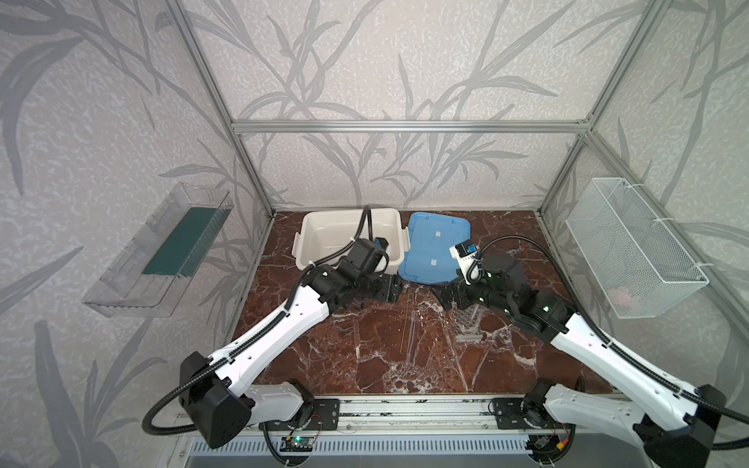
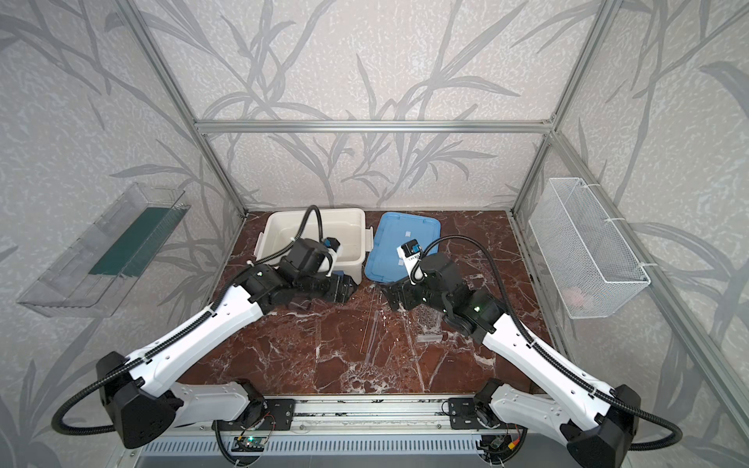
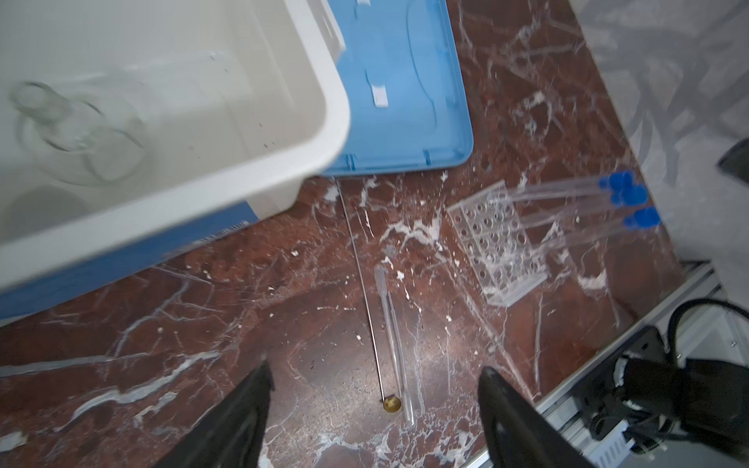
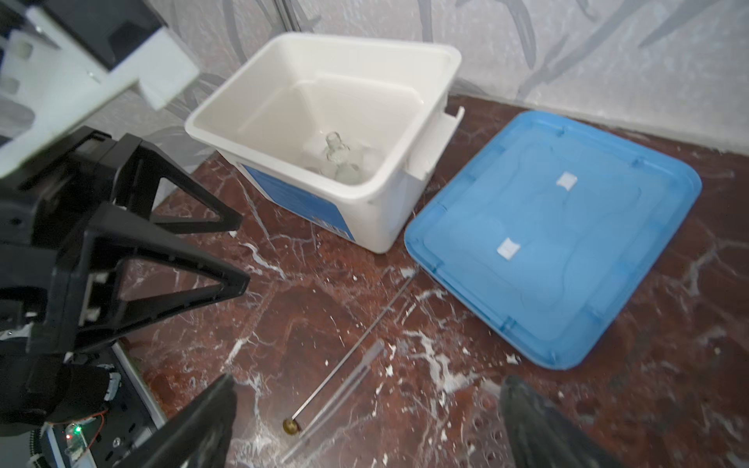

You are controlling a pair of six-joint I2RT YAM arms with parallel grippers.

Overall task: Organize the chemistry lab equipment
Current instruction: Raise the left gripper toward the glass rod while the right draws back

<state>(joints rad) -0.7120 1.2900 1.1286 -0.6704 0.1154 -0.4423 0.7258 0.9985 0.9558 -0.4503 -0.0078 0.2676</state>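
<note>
A clear glass flask (image 4: 334, 152) stands inside the white box (image 4: 421, 133); it is blurred in the left wrist view (image 3: 52, 117). On the marble lie a thin rod (image 3: 360, 275) with a small brass end and a clear tube (image 3: 395, 344) beside it. To their right is the clear holed rack (image 3: 498, 243) with blue-capped tubes (image 3: 624, 194) sticking out of it. My left gripper (image 3: 375, 368) hangs open above the rod's brass end, holding nothing. My right gripper (image 4: 369, 381) is open over the rod (image 4: 352, 344) and tube (image 4: 344, 389), also holding nothing. In both top views the two grippers (image 1: 399, 289) (image 1: 444, 298) face each other in front of the box.
The blue lid (image 1: 437, 247) lies flat right of the white box (image 1: 352, 235). A wire basket (image 1: 632, 247) hangs on the right wall and a clear bin (image 1: 162, 251) on the left wall. An aluminium rail (image 1: 405, 409) runs along the front edge.
</note>
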